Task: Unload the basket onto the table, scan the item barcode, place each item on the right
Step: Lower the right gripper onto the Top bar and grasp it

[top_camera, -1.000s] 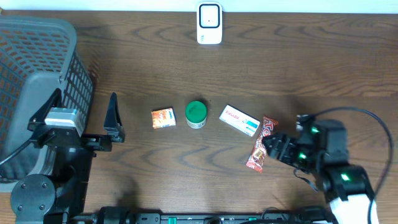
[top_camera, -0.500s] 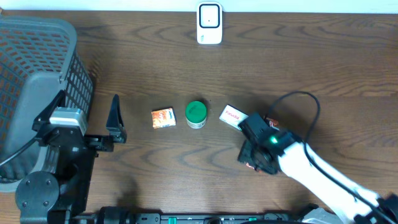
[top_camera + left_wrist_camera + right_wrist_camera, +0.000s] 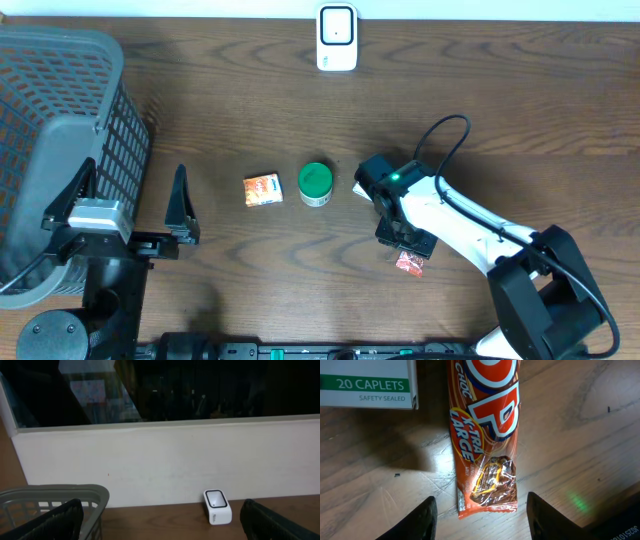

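Right tool (image 3: 404,238) is sitting a lot further in than it was a second ago. Back then it was hanging out by the near right corner of the tabletop (image 3: 520,100), just beside the bar (image 3: 409,263). Now the arm is reaching across and the tool is parked right on top of it. Nothing else is looking shifted, except the left tool, which has drawn back a little.

On the wrist cam the bar is lying flat directly under the tool, with its sealed end poking in between the two fingers (image 3: 420,520). The jaws are standing open, one finger on each side of the wrapper. A strip of bare wood is showing on both sides, so it isn't gripping or even touching the bar. The wrapper's orange-red and the side facing up is reading "X-TRA LARGE".

Just past the tool, off one finger's side, the caplet box (image 3: 367,382) is lying close beside the bar with a dark gap between them. Going further that way, toward the left tool (image 3: 161,510), the tub (image 3: 315,183) and then the orange box (image 3: 263,189) are sitting in a rough row. The scanner (image 3: 337,38) is standing well away from the right tool at the far edge of the tabletop, so the bar is nowhere near it.

Left tool is holding its jaws wide open with nothing between them. It's pointing level across the tabletop with the scanner straight ahead of it. The basket (image 3: 60,60) is sitting just beside it on its outer side.
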